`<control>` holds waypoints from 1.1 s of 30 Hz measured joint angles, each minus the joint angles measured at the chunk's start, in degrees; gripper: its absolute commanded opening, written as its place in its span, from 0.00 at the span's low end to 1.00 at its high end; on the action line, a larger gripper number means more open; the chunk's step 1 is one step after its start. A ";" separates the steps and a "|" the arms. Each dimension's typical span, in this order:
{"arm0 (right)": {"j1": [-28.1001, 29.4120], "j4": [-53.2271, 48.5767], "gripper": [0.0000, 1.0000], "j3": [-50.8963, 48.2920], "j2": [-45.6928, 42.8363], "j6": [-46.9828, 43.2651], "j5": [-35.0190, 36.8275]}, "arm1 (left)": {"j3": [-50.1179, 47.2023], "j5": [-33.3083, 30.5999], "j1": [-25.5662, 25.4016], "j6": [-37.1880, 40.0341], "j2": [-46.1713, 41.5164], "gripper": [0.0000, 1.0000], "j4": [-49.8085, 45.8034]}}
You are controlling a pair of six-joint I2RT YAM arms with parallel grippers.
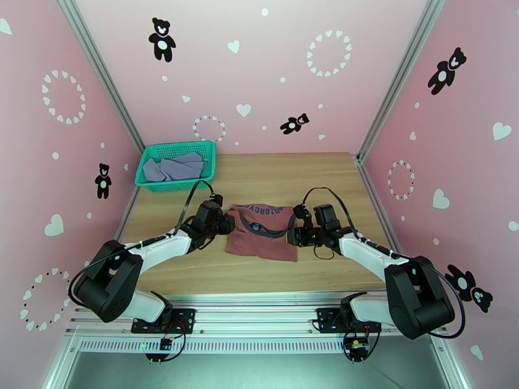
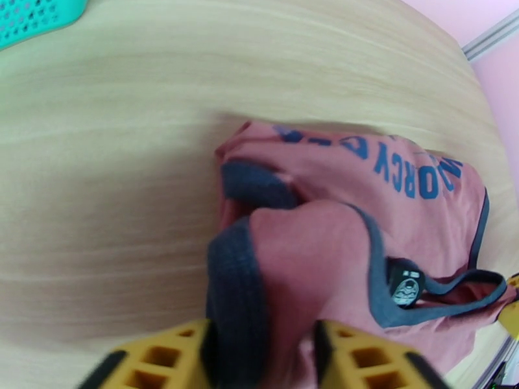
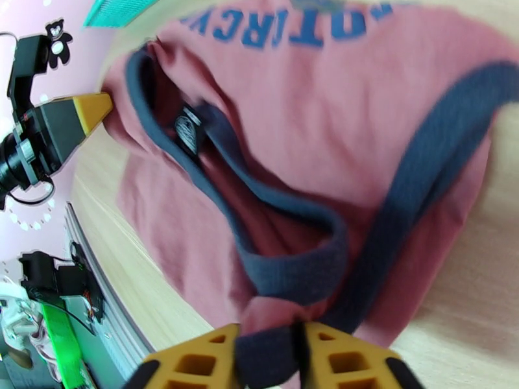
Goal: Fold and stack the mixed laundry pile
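The rust-red tank top (image 1: 263, 236) with navy trim and blue lettering lies folded at the table's middle. My left gripper (image 1: 228, 225) is at its left edge; in the left wrist view the tank top (image 2: 389, 209) bunches up between the yellow fingers (image 2: 175, 358) of the left gripper (image 2: 263, 358), which stand apart. My right gripper (image 1: 293, 236) is at the right edge. In the right wrist view the tank top (image 3: 292, 105) has its navy trim lying in the right gripper (image 3: 269, 358), whose jaws are slightly parted. The grey-lavender shirt (image 1: 174, 168) lies crumpled in the basket.
The teal mesh basket (image 1: 172, 184) stands at the table's back left corner. Bare wooden table (image 1: 285, 173) lies behind the tank top and to both sides. Pink walls close in on the left, right and back.
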 measured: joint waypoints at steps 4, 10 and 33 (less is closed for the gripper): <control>-0.02 -0.11 0.38 -1.05 -2.08 0.33 0.63 | -3.37 -0.28 -1.14 -1.09 -3.82 0.62 0.15; 0.02 -0.87 0.43 -1.07 -7.91 0.33 0.81 | -6.99 -2.21 -1.88 -2.10 -14.45 0.65 -1.46; 8.09 -8.94 0.69 0.22 -8.61 -1.92 7.82 | 7.45 -7.52 -1.84 -2.27 -3.39 0.73 -9.53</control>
